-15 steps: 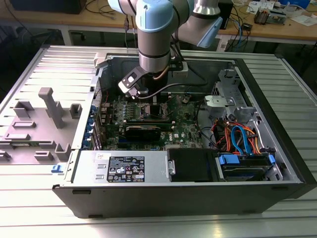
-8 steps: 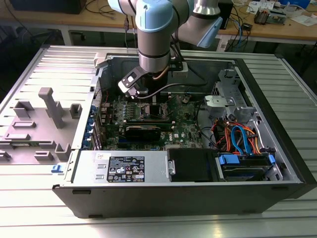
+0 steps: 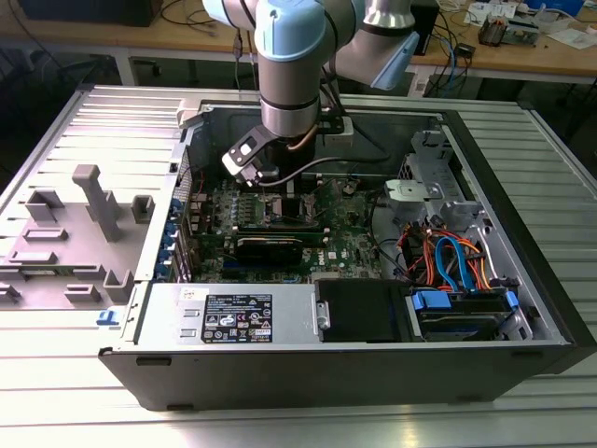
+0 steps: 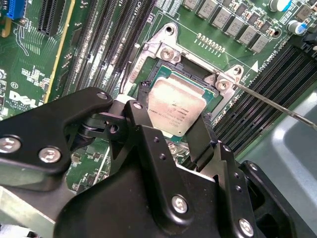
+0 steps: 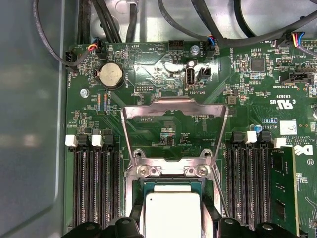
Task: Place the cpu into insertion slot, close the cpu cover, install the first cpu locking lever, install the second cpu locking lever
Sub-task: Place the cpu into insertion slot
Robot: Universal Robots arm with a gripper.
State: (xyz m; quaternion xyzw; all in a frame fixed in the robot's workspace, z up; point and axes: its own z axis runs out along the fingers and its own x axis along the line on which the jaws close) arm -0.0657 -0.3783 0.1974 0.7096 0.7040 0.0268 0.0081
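Note:
The cpu point(image 4: 176, 106), a square chip with a silvery top, sits between my black fingers point(image 4: 200, 136) directly over the insertion slot point(image 4: 195, 74) on the green board. My gripper point(image 4: 173, 121) is shut on its two opposite edges. Whether the chip rests fully in the socket I cannot tell. The cpu cover point(image 5: 173, 103), a thin metal frame, stands flipped open away from the socket, hinged at two screws. A thin metal locking lever point(image 4: 267, 101) sticks out free beside the socket. In the exterior view my gripper point(image 3: 256, 173) reaches down into the open computer case.
Long black memory slots point(image 5: 94, 183) flank the socket on both sides. A round coin battery point(image 5: 110, 76) and black cables point(image 5: 198, 25) lie beyond the cover. The case walls, a power supply point(image 3: 233, 317), orange and blue cables point(image 3: 448, 257) and a grey fixture point(image 3: 93, 201) surround the board.

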